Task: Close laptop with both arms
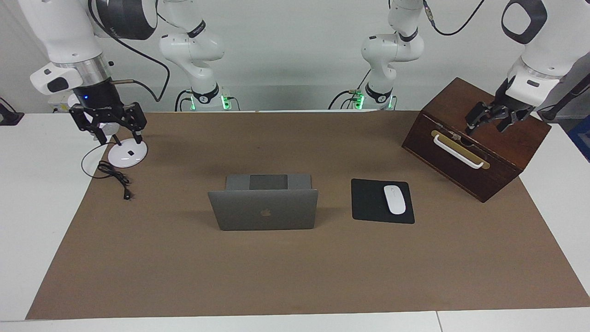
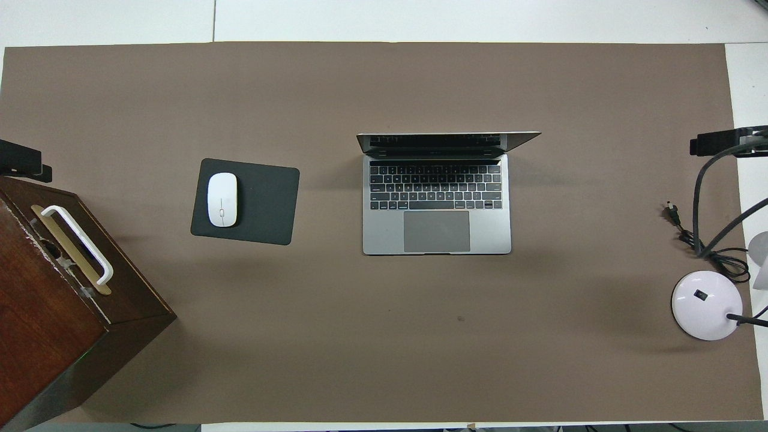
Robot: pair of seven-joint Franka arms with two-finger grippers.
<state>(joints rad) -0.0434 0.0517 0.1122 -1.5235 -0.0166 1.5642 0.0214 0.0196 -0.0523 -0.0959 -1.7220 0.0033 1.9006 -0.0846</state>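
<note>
One laptop (image 1: 263, 210), lid up, mid-worktop (image 1: 295, 276) beside one mouse pad (image 1: 368, 201). Two end effectors, both spread: left end effector (image 1: 490, 121) over one box (image 1: 502, 147); right end effector (image 1: 116, 127) beside one lamp (image 1: 127, 155).

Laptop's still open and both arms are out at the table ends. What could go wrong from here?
1. The right gripper hangs beside the desk lamp and its cable; sweeping low toward the laptop could snag them.
2. The left gripper sits over the wooden box, close to its white handle; it may clip either on leaving.
3. The lid stands nearly upright; uneven pushes could skid the laptop toward the mouse pad.
</note>
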